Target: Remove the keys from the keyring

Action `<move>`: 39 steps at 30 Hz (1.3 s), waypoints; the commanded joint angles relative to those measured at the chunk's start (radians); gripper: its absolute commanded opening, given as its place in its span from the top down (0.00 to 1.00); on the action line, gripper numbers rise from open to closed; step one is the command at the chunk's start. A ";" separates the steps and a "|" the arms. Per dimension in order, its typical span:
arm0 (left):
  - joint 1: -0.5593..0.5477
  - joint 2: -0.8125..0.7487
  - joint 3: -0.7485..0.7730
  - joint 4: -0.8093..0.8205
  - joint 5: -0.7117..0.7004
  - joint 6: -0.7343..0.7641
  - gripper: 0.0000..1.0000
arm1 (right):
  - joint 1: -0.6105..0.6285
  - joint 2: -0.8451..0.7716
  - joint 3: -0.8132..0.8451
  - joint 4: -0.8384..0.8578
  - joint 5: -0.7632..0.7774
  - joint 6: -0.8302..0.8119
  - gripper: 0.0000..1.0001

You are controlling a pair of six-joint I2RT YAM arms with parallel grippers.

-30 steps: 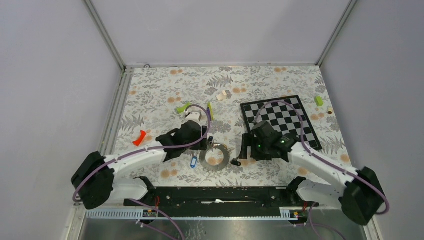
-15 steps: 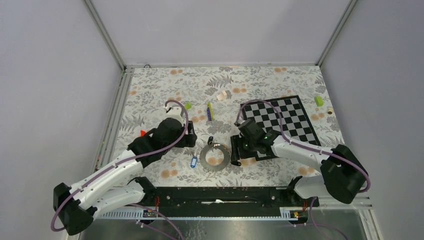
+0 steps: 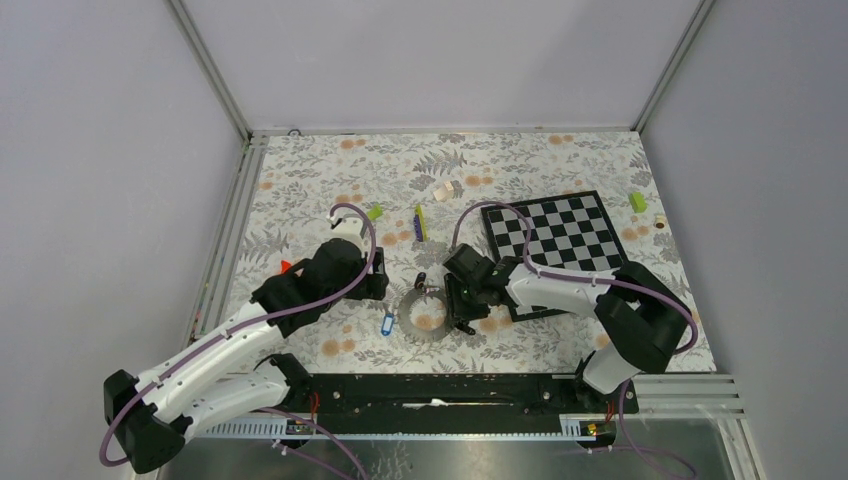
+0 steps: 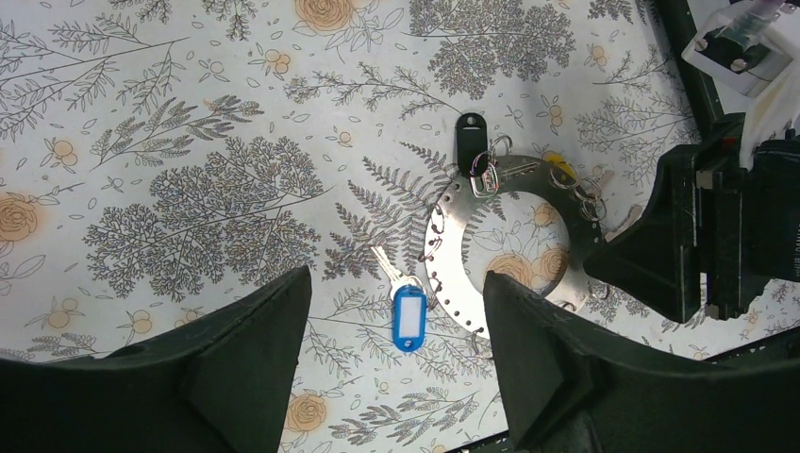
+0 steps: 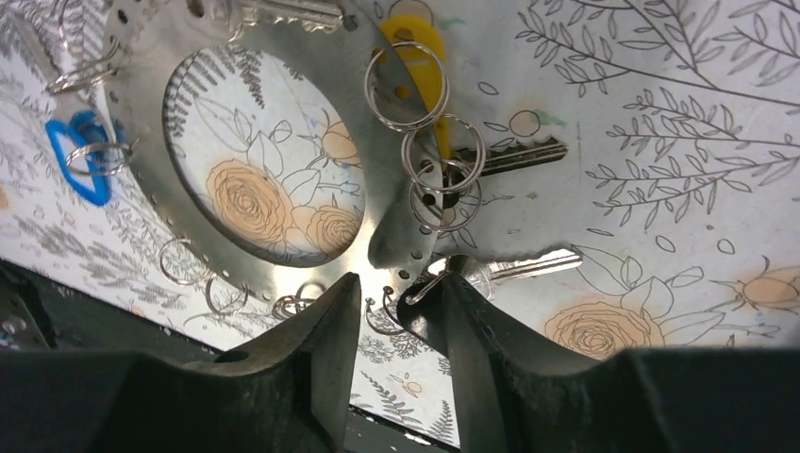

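The keyring (image 3: 428, 312) is a flat silver hoop lying on the floral table between both grippers. A blue-tagged key (image 4: 408, 318) lies at its left edge, a black-tagged key (image 4: 470, 134) at its far edge and a yellow-tagged key (image 5: 420, 57) at its right. My left gripper (image 4: 396, 373) is open and empty, hovering above the blue key and left of the keyring (image 4: 451, 247). My right gripper (image 5: 398, 283) has its jaws narrowly apart astride the keyring's (image 5: 387, 231) right rim. A second black key head (image 5: 425, 302) with a silver blade (image 5: 533, 269) rests against its right finger.
A chessboard mat (image 3: 565, 232) lies at the right behind my right arm. Lime-green blocks (image 3: 637, 201) (image 3: 375, 212), a yellow-green stick (image 3: 421, 222), a beige piece (image 3: 447, 190) and a red piece (image 3: 286, 266) are scattered around. A black rail (image 3: 450, 385) runs along the near edge.
My right gripper has moved left from beside the chessboard onto the keyring's right rim. My left gripper drew back to the left a second ago and has held since. The keyring has not moved.
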State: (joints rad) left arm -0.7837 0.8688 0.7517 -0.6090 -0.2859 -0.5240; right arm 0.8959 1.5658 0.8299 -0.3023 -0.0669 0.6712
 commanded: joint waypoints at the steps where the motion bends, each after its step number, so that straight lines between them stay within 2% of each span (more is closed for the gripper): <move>1: 0.003 0.002 0.033 0.015 -0.008 0.018 0.27 | 0.034 0.021 0.062 -0.112 0.175 0.140 0.56; 6: 0.003 -0.003 0.032 0.015 -0.010 0.018 0.26 | 0.037 0.012 0.054 -0.138 0.226 0.167 0.63; 18: 0.004 -0.004 0.031 0.017 -0.008 0.015 0.26 | 0.038 -0.049 0.029 -0.120 0.207 0.149 1.00; 29: 0.004 -0.006 0.031 0.016 -0.017 0.012 0.26 | 0.038 -0.261 0.027 -0.182 0.321 0.129 1.00; 39: 0.004 -0.017 0.029 0.015 -0.022 0.011 0.25 | 0.038 -0.445 0.113 -0.345 0.447 0.003 1.00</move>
State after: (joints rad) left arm -0.7837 0.8707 0.7517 -0.6121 -0.2859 -0.5201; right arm 0.9276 1.1782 0.8680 -0.5644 0.2859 0.7444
